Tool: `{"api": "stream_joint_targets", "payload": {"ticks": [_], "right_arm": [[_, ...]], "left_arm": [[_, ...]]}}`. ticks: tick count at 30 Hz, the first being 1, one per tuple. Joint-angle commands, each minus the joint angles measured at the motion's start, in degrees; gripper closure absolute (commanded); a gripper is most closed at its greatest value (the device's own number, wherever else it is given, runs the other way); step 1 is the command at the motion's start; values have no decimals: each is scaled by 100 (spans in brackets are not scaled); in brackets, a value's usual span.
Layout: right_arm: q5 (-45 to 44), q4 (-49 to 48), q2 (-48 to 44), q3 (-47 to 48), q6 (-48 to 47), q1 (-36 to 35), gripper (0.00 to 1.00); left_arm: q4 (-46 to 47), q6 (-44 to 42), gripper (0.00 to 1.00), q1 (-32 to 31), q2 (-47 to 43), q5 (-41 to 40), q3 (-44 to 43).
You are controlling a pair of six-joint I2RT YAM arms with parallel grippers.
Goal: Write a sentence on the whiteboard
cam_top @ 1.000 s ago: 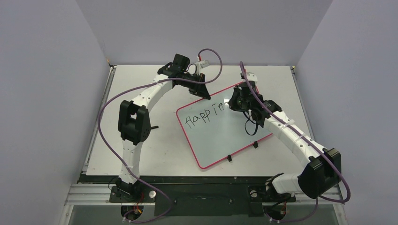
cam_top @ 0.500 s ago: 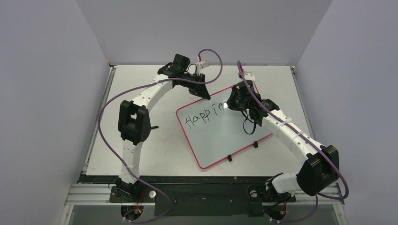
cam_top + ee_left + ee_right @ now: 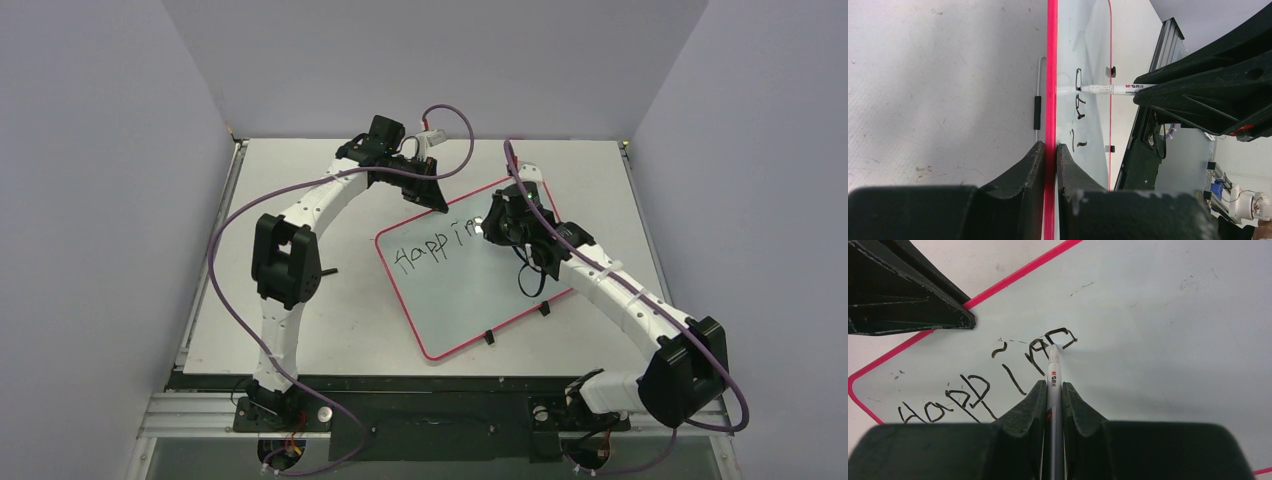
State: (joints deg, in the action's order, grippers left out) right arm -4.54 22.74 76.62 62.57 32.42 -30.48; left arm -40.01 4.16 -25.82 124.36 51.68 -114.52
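Left gripper (image 3: 1049,146) pinches whiteboard (image 3: 1087,45) rim; right gripper (image 3: 1054,385) clamps marker (image 3: 1053,362) — seemingly touching; blank beyond.

Off-white table (image 3: 300,310) is carrying one big item, the whiteboard (image 3: 480,290), which is lying right of centre and turned at an angle, so one rounded corner is pointing toward the near edge. Its thin red rim (image 3: 1050,75) is running all round, with two small black tabs (image 3: 489,338) sticking out along the near-right edge. Left wrist view is showing faint scuffs and specks on the tabletop, and a thin wire (image 3: 1037,112) with a black sleeve sitting on it just beside the rim.
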Motion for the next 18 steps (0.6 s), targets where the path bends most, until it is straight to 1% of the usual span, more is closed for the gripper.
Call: {"api": "stream_joint_targets", "payload": {"ticks": [1, 11, 13, 18], "right_arm": [[-242, 103, -182, -281, 32, 7, 100], [-467, 238, -332, -409, -70, 246, 100], [-517, 237, -279, -337, -107, 305, 100], [-626, 366, -89, 218, -216, 314, 100]], "left_arm": [[-13, -105, 100, -125, -185, 184, -184], [-33, -98, 100, -125, -253, 159, -166], [-33, -94, 100, -125, -258, 155, -165], [-53, -58, 100, -120, -243, 124, -208]]}}
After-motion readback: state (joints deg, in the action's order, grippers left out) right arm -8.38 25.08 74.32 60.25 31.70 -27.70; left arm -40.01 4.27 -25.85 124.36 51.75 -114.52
